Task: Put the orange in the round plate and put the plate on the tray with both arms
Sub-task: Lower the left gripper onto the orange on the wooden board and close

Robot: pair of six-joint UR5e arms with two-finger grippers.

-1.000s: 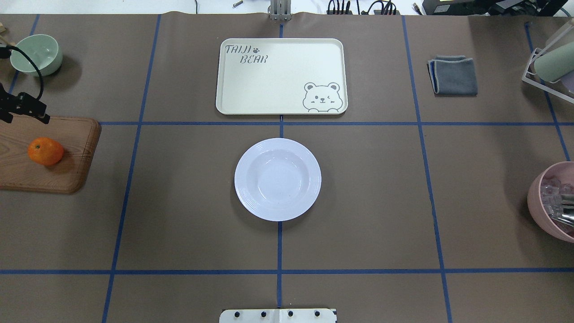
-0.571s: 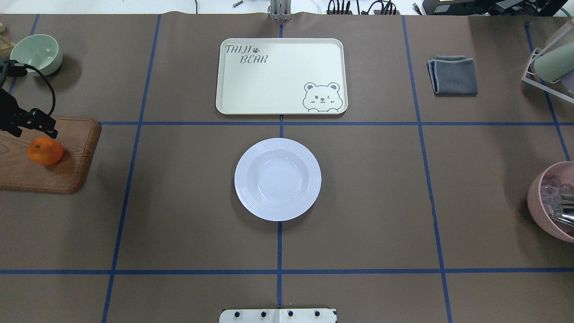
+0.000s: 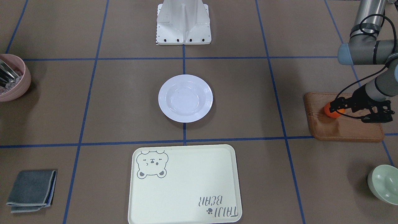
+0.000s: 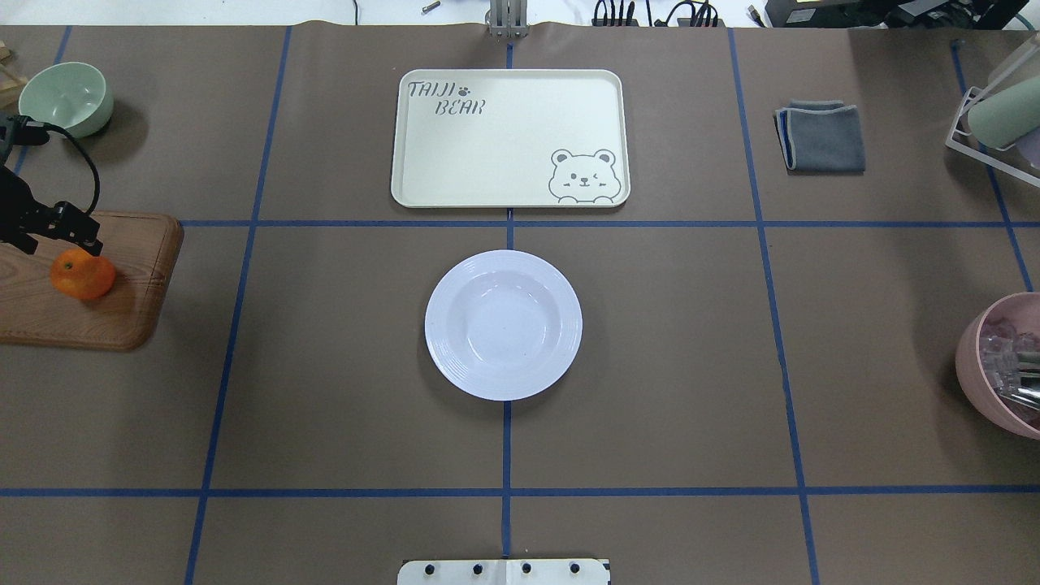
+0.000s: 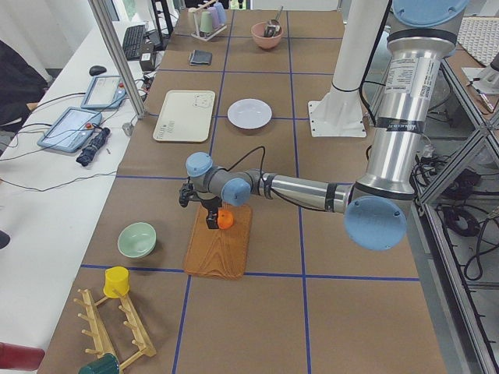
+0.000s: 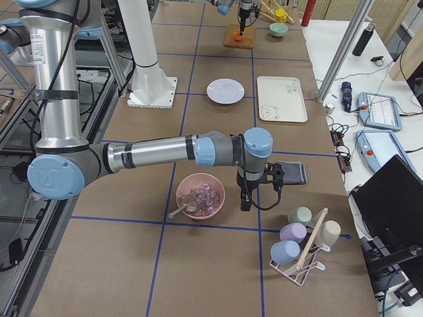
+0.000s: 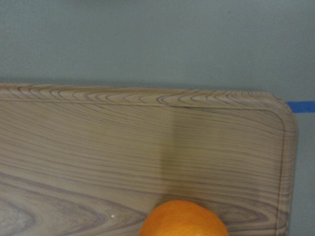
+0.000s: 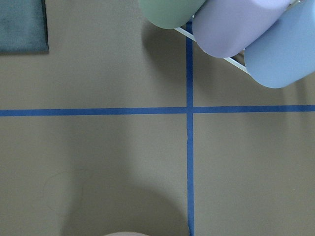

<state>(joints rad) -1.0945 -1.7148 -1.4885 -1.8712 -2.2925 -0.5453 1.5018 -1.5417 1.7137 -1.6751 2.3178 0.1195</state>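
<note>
We judge left gripper (image 4: 61,234) jaws spread, off-centre by orange (image 4: 82,275): finger could roll it off wooden board (image 4: 122,325). Right gripper (image 6: 244,201) jaws: spread, empty.

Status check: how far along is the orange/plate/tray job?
Done: nothing. The orange lies on the wooden board; the round plate is empty, off the tray. In hand: left gripper open, close above the orange. Left: grasp, plate it, two-arm move onto tray.

Brown-covered table (image 4: 691,366), blue tape (image 4: 504,491) grid; white bench (image 5: 43,234), aluminium post (image 5: 117,54).
</note>
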